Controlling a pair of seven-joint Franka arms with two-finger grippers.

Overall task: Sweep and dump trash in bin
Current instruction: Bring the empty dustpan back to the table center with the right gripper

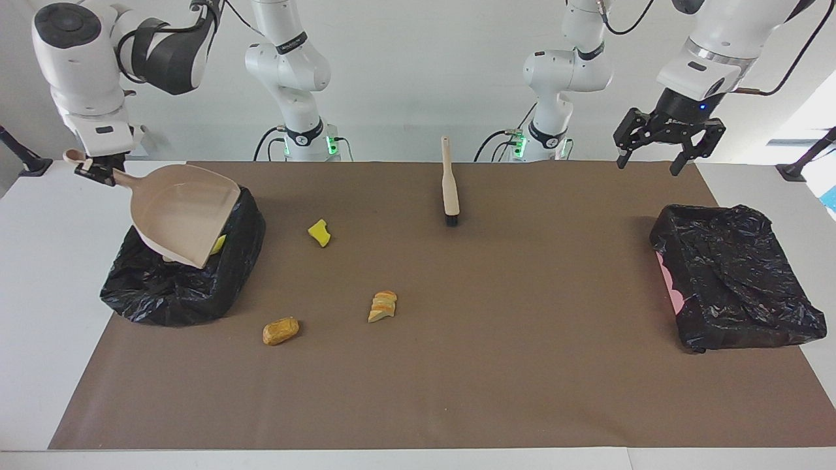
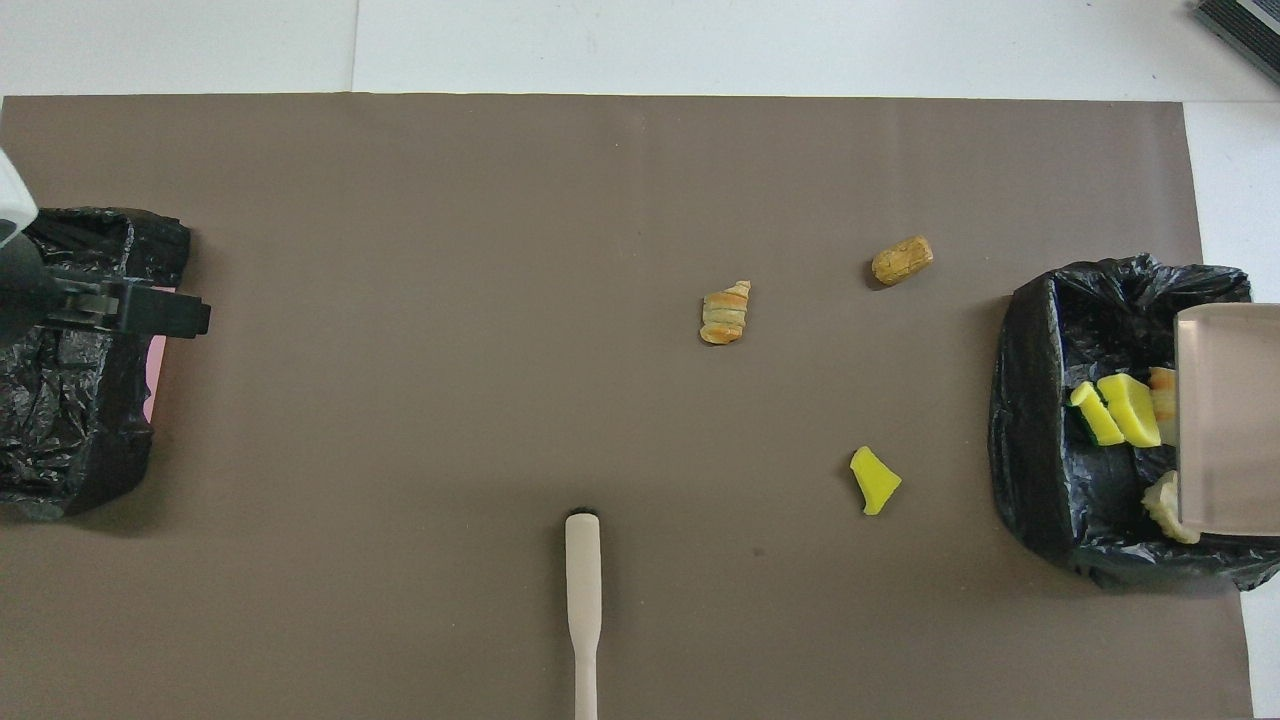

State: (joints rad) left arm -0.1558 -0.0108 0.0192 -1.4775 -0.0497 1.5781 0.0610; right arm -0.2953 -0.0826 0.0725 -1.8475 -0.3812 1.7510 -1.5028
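Brown mat; overhead alone shows trash under the dustpan.

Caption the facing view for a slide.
Right gripper holds dustpan over trash-filled bin; three scraps and brush remain on the mat.

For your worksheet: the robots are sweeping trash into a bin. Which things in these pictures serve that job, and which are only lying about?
Job:
yellow sponge piece
sliced bread chunk
tan roll
trash in the bin
dustpan held by right gripper
brush
bin

Lying about:
second bin
brown mat
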